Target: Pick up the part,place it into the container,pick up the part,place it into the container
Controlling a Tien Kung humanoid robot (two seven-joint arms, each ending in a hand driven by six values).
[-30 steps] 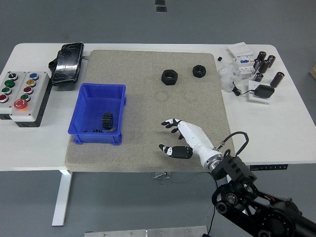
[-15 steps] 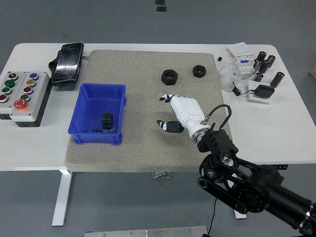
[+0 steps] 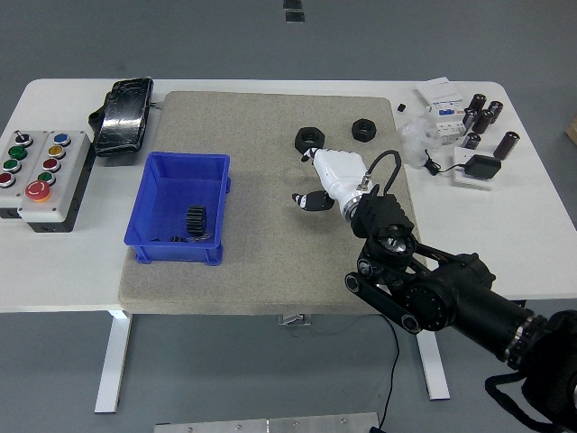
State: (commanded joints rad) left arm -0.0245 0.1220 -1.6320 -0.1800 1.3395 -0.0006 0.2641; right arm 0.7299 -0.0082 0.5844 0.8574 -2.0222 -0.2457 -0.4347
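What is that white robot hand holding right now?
Nothing. The right hand is open, its fingers just short of the larger black nut on the mat.

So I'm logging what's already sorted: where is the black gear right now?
In the head view, the black toothed gear stands on edge inside the blue plastic bin, on the grey mat's left side, near the bin's front wall.

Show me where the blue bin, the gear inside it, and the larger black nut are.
blue bin [image 3: 182, 161]: head view, on its far rim.
gear [image 3: 196, 222]: head view, on its toothed side, inside the bin.
larger black nut [image 3: 308, 137]: head view, on its top face, just beyond the right hand [image 3: 326, 176].
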